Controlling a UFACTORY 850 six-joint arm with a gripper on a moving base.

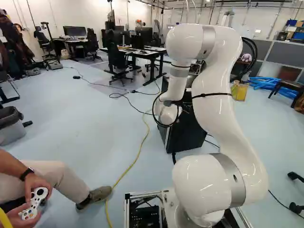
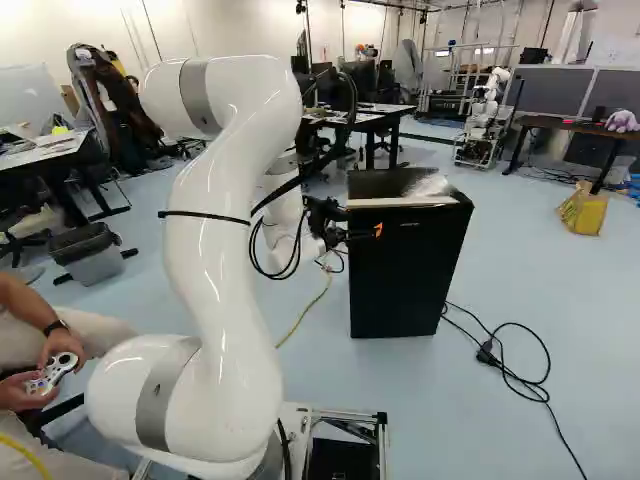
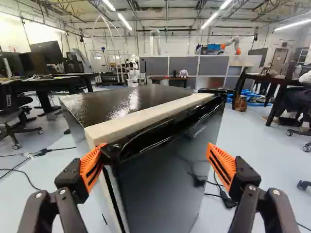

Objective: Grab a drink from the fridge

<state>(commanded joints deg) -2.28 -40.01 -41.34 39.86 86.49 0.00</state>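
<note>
One fridge (image 2: 412,275) beyond the hand (image 2: 364,227)

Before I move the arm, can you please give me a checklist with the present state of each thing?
1. Gripper open: ok, its fingers stand wide apart.
2. Gripper at the fridge: ok, one orange pad is right by the door's edge.
3. That pad touching the door: cannot tell.
4. Door open for the drink: not ok, it looks shut, and no drink shows.
5. Floor beside the base free of people: not ok, a person's shoe is close by.
6. Controller in the person's hands: ok.
</note>
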